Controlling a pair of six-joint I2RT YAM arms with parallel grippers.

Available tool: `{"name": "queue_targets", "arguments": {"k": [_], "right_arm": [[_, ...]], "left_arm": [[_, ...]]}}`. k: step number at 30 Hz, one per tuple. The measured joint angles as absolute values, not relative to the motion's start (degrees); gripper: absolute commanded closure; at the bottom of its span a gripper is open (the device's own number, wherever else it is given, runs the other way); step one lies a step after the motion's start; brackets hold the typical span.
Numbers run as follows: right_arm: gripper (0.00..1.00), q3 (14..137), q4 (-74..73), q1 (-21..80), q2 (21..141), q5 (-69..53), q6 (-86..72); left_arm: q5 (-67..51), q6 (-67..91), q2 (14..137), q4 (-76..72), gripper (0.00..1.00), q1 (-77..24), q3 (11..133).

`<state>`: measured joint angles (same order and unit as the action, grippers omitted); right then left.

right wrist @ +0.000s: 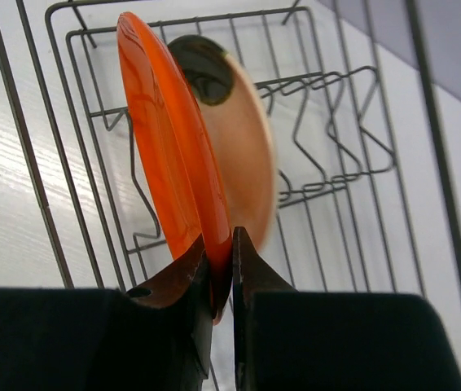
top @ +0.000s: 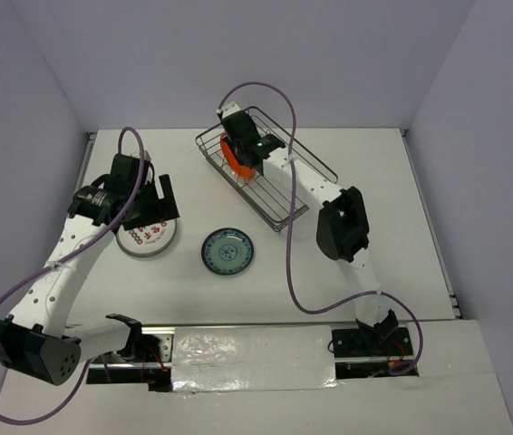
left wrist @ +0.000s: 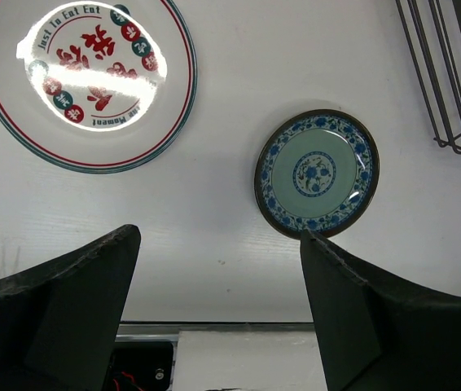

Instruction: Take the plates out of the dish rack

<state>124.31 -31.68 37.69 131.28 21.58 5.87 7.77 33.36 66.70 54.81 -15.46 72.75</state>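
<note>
Jaws on the right arm [top: 304, 186] are pinched together on the lower rim of the orange plate [right wrist: 169, 138], one on each face. That plate stands on edge within the dish rack [right wrist: 340, 155]. Those of the left arm [top: 66, 258] stand wide apart with nothing between them, above the desk [left wrist: 214, 236]. On the desk the white plate with red motifs [left wrist: 84, 81] and the blue patterned plate [left wrist: 316, 173] lie flat, apart from each other and outside the rack.
</note>
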Motion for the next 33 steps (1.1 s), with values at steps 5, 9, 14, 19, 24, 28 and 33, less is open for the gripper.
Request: {"name": "queue_targets", "arguments": {"k": [5,9,14,19,24,28,33], "right_arm": [[0.95,126.6,-36.3,38.2,126.0,27.1,5.9],[1.0,127.5,-41.1,38.2,117.8,28.1,4.9],[1.0,123.1,-45.8,37.0,100.9,12.5,-0.5],[1.0,97.5,-38.4,36.6,83.0,-12.8,-10.2],[1.0,64.4,-20.8,37.6,77.7,-26.0,-27.7],[1.0,48.0,-14.6,37.6,77.6,-24.8,-39.8],[1.0,44.3,-4.0,38.0,77.7,-21.6,-50.0]], "left_arm": [[7.2,33.2,67.4,54.3,0.08,-15.5,72.8],[8.4,33.2,67.4,53.7,0.08,-15.5,72.8],[11.5,33.3,67.4,53.6,0.08,-14.1,73.5],[12.8,33.4,67.3,52.8,0.07,-9.8,77.1],[10.2,33.0,67.0,50.8,0.08,-7.7,79.2],[5.3,32.7,66.0,47.8,0.08,-7.5,76.1],[0.2,31.6,63.4,46.2,0.08,-7.4,71.4]]}}
